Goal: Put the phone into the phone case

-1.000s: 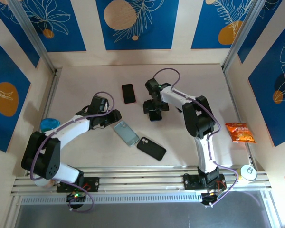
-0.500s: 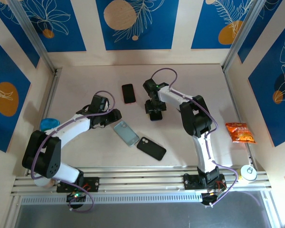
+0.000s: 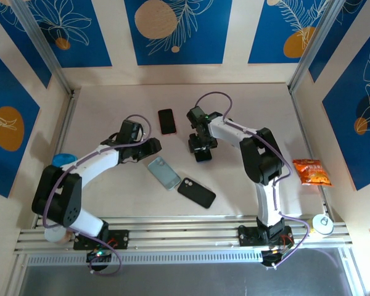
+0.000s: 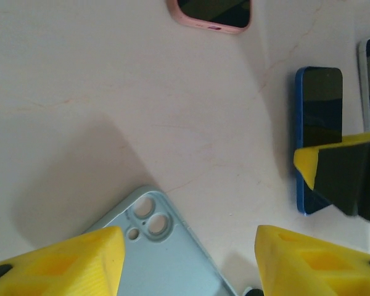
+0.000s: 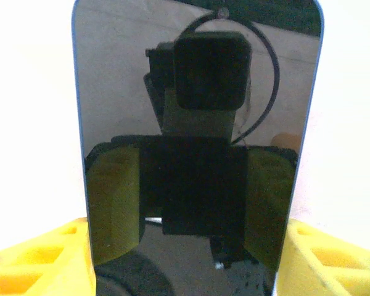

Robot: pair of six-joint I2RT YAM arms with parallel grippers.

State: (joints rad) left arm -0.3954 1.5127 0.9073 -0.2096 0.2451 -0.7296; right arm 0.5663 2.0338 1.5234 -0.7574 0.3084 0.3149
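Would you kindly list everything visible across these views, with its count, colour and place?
blue phone: 1, blue rim, dark screen up, mid-table
pink-cased phone: 1, pink rim, dark screen up, beyond centre
black phone case: 1, black, back up, nearer the bases
pale blue phone case: 1, empty, beside the black one
snack packet: 1, orange, right edge
round blue object: 1, left edge
round white object: 1, near rail, right
table: 1, pale
left gripper: 1, yellow jaws open above the pale blue phone case
right gripper: 1, yellow jaws either side of the blue phone, grip unclear
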